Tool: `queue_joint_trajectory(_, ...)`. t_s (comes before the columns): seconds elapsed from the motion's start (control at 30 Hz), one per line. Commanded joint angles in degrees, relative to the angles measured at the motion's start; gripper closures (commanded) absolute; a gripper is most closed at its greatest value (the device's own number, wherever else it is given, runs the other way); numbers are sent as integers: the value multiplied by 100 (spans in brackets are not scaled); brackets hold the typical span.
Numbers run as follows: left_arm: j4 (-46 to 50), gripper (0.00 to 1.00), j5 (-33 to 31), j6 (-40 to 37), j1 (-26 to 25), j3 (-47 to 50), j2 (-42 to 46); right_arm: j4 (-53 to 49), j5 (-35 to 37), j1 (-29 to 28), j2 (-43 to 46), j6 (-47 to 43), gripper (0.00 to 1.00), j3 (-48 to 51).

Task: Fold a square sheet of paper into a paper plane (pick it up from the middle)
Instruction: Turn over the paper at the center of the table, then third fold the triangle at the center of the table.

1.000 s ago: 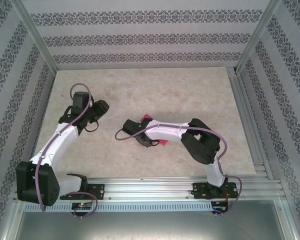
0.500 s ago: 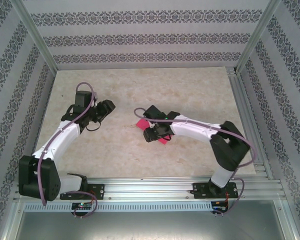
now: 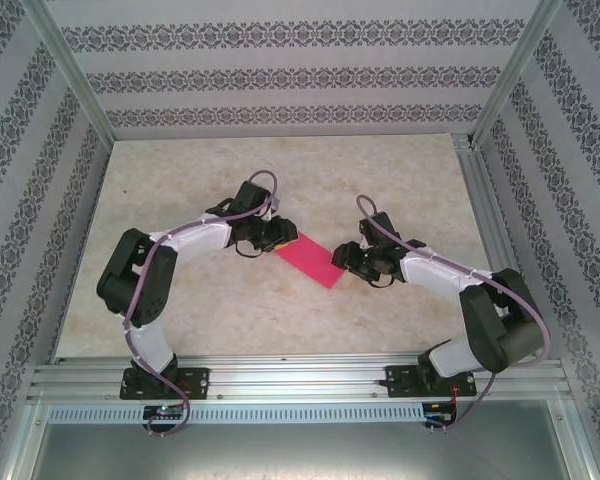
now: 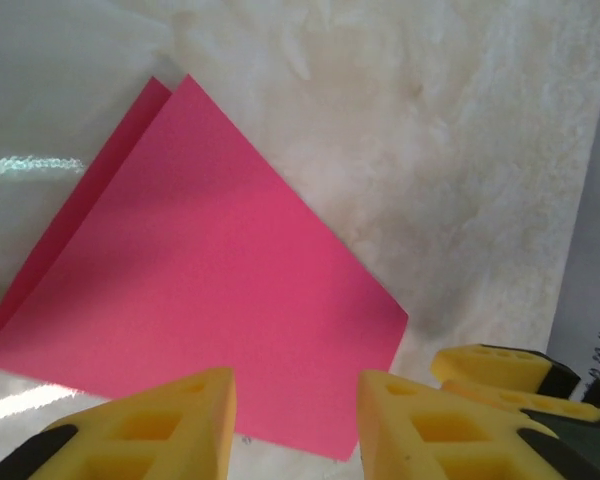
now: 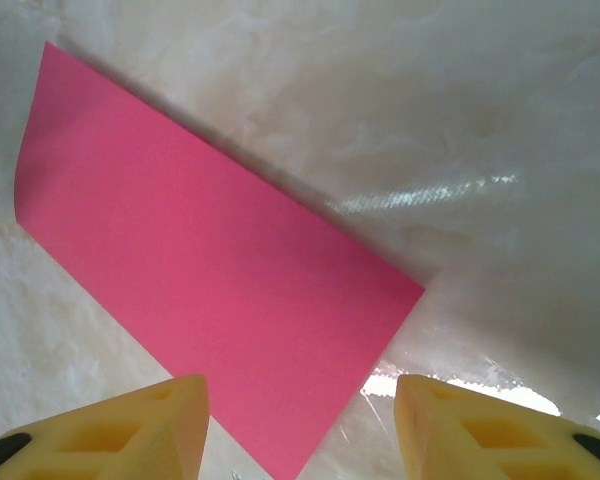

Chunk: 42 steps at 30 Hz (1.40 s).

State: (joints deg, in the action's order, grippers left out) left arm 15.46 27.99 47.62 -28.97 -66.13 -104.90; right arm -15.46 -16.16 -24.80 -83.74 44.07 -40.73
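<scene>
At table centre, the sheet of paper (image 3: 310, 258) is laid flat on the marbled table (image 3: 400, 180). It is folded down to a narrow magenta rectangle and set diagonally, from far-left to near-right.

- Left gripper (image 3: 283, 236) is placed at the far-left end of the sheet. From above, contact with the paper cannot be told.
- In the left wrist view, the left gripper (image 4: 295, 390) is seen with its yellow fingers (image 4: 170, 425) spread. One edge of the sheet (image 4: 210, 280) is visible in the gap, and nothing is pinched. Two layers are shown at the sheet's far corner, with the lower, darker one offset slightly to the left.
- Right gripper (image 3: 348, 256) is placed just beside the near-right end of the sheet.
- In the right wrist view, the right gripper (image 5: 300, 390) is seen with its fingers (image 5: 470, 430) spread wider. One corner of the sheet (image 5: 200, 270) points into the gap, with bare table beside it. Nothing is held.
- Both arms are bent inward toward the sheet, which is framed between the two grippers.
</scene>
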Motion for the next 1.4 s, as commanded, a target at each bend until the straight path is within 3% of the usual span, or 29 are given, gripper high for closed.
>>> queue_joint_trajectory(0.0, 83, 63, -74, -124, -52, -237, -290, 313, -242, 159, -280, 242, 47, -45)
queue_joint_trajectory(0.33, 163, 64, -12, -260, -59, -557, -772, 726, -506, 229, -846, 171, 48, -172)
queue_joint_trajectory(0.8, 230, 61, -41, -223, -63, -547, -742, 1742, -1012, 229, -841, 301, 53, 15)
queue_joint_trajectory(1.23, -385, 44, 400, 525, -278, -615, -608, 2173, -1002, 144, -93, 3, 47, 665)
queue_joint_trajectory(1.37, -505, 41, 354, 813, -416, -695, -704, 2750, -1236, 128, -178, -163, 47, 816)
